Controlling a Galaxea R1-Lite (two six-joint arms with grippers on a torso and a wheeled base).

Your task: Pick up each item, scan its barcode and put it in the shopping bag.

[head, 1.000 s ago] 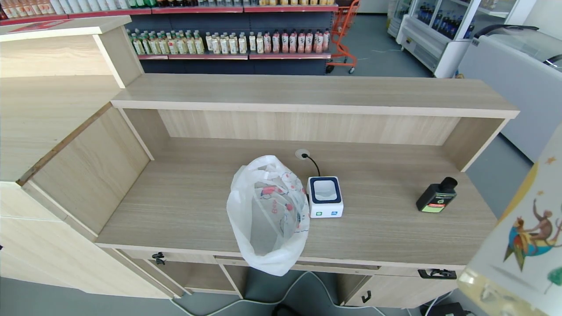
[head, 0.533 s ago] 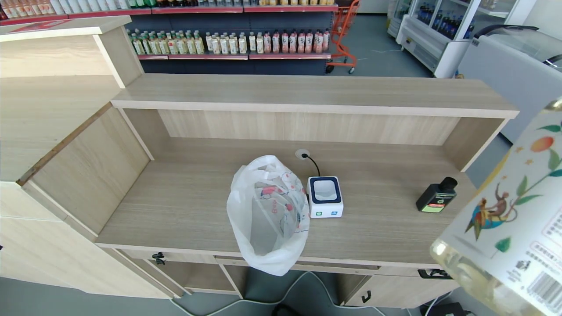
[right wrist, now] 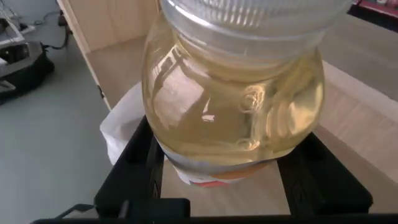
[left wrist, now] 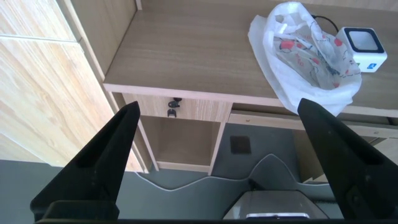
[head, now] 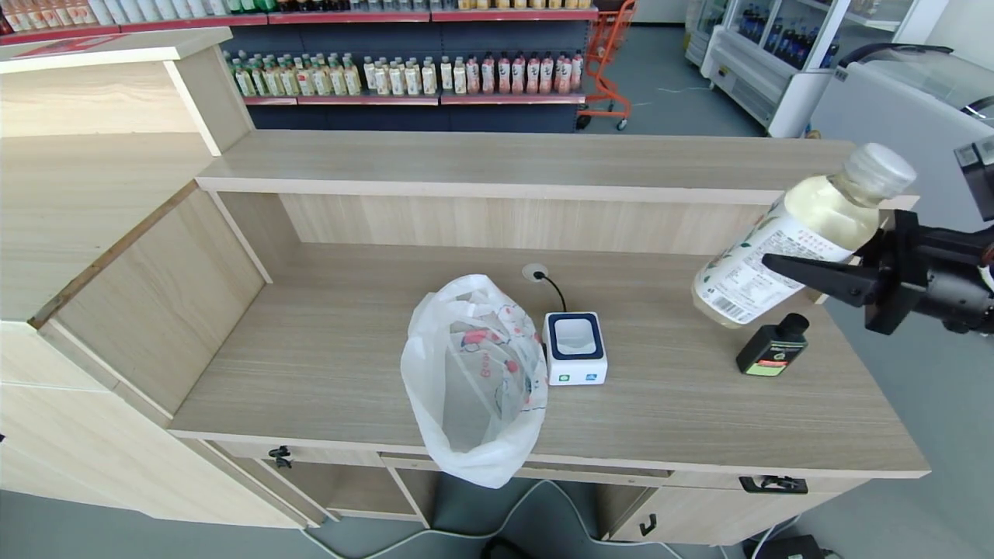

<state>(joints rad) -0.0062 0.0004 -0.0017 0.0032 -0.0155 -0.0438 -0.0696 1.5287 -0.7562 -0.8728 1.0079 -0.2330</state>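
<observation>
My right gripper is shut on a clear bottle of pale yellow drink with a white cap and a printed label. The bottle is tilted in the air above the counter's right end, barcode end toward the scanner. In the right wrist view the bottle sits between the black fingers. A white scanner stands mid-counter, with the open white shopping bag just to its left. A small black bottle lies below the held one. My left gripper is open in front of the counter's left front edge.
The wooden counter has a raised back ledge and a side wall on the left. A black cable runs from the scanner to a hole at the back. Drawer handles sit below the front edge. Shelves of bottles and freezers stand behind.
The held bottle has swung down and away from the camera, from the lower right corner to above the counter's right end. The right gripper now shows. Nothing on the counter has moved.
</observation>
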